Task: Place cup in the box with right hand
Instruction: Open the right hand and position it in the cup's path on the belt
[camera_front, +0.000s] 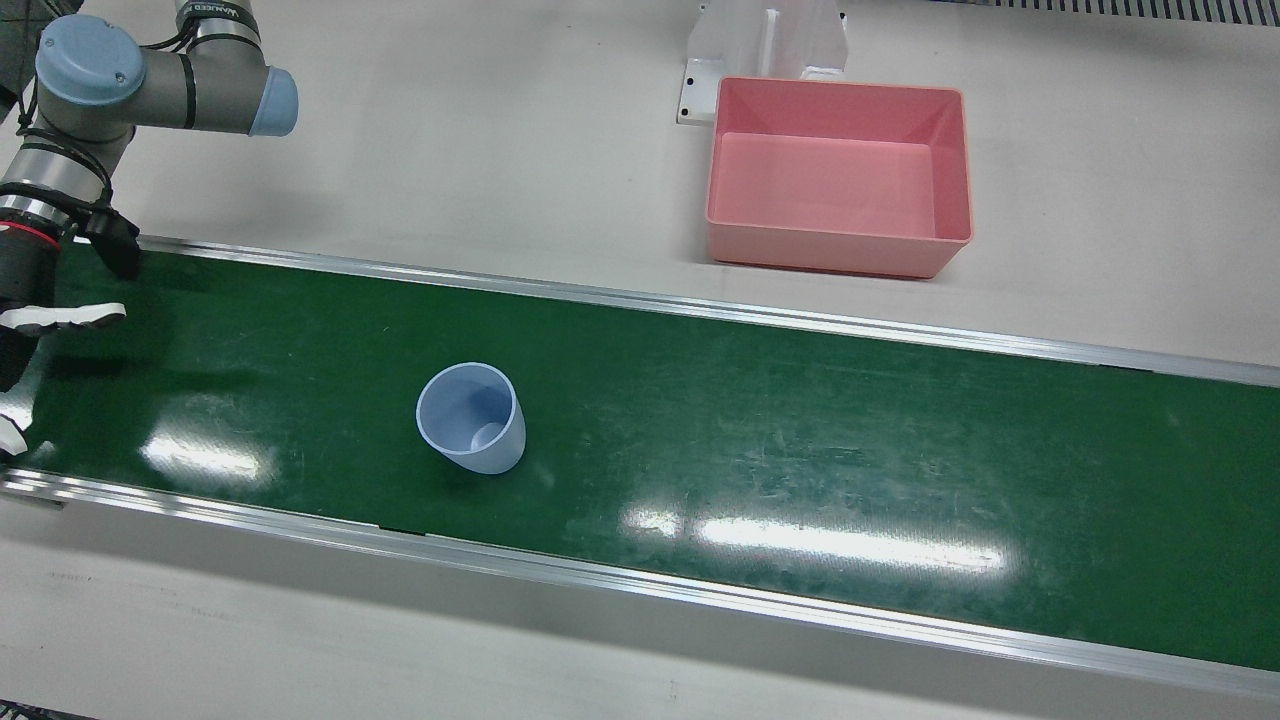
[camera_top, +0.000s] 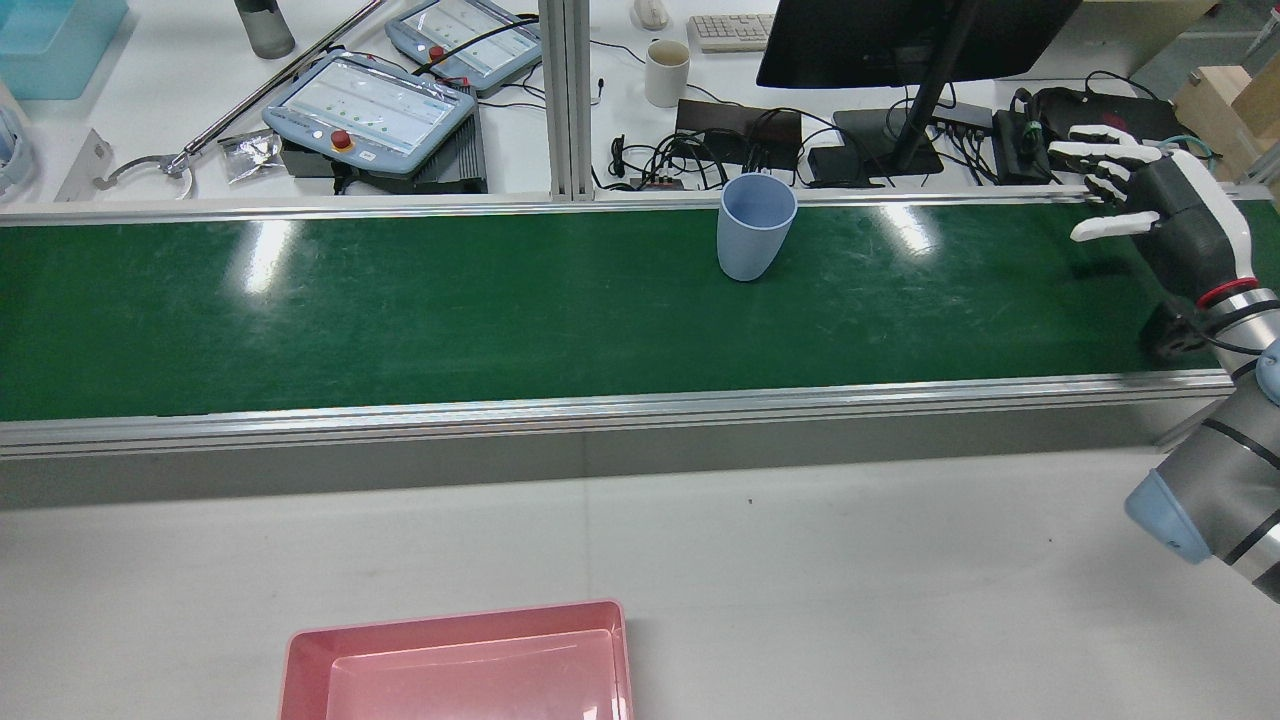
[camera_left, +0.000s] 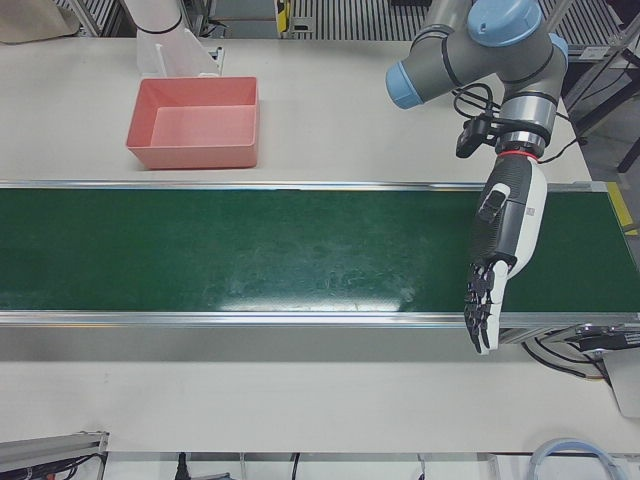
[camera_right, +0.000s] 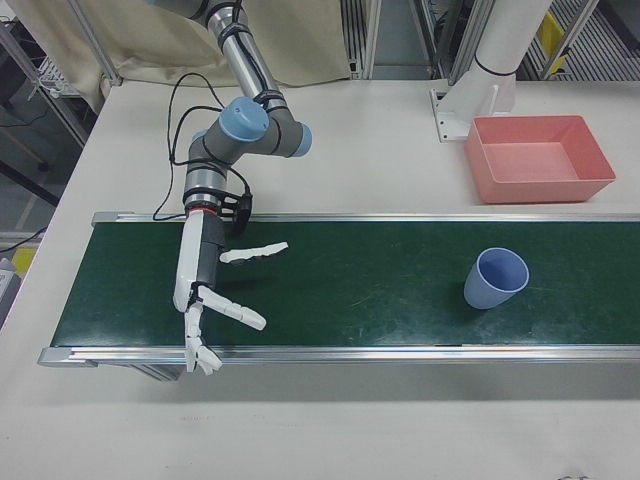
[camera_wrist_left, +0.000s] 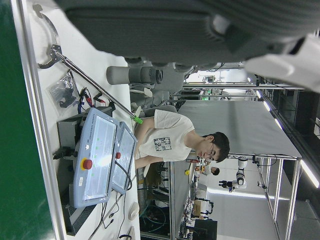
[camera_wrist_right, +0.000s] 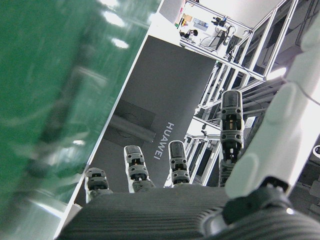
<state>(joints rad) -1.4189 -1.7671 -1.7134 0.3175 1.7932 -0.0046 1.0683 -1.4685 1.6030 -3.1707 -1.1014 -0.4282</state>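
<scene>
Standing upright on the green conveyor belt (camera_front: 800, 440), mouth up — one pale blue cup (camera_front: 471, 417), empty, touched by nothing. In the rear view the cup (camera_top: 755, 227) sits toward the far edge of the belt, a little right of its middle.

Box (camera_front: 838, 175): pink, rectangular, open-topped, empty. It rests on the white bench (camera_front: 500, 150) on the robot's side of the belt, well apart from the cup, just in front of a white pedestal (camera_front: 765, 45).

Right robot hand (camera_right: 205, 290): hangs over the belt's end on the robot's right, well apart from the cup. Fingers spread and stretched out, thumb held to one side, nothing in its grasp. The rear view shows the same hand (camera_top: 1150, 205) with its fingertips (camera_top: 1075, 150) pointing toward the far edge of the belt.

Left robot hand (camera_left: 497, 270): hangs over the opposite end of the belt, fingers extended and pointing down past the near rail, holding nothing.

Beyond the belt's far rail — a desk carrying two teach pendants (camera_top: 375, 105), a white mug (camera_top: 667, 72), a dark monitor (camera_top: 900, 35), a keyboard and a tangle of cables. The left hand view shows a seated person (camera_wrist_left: 175, 140) in a white shirt behind the pendants.
</scene>
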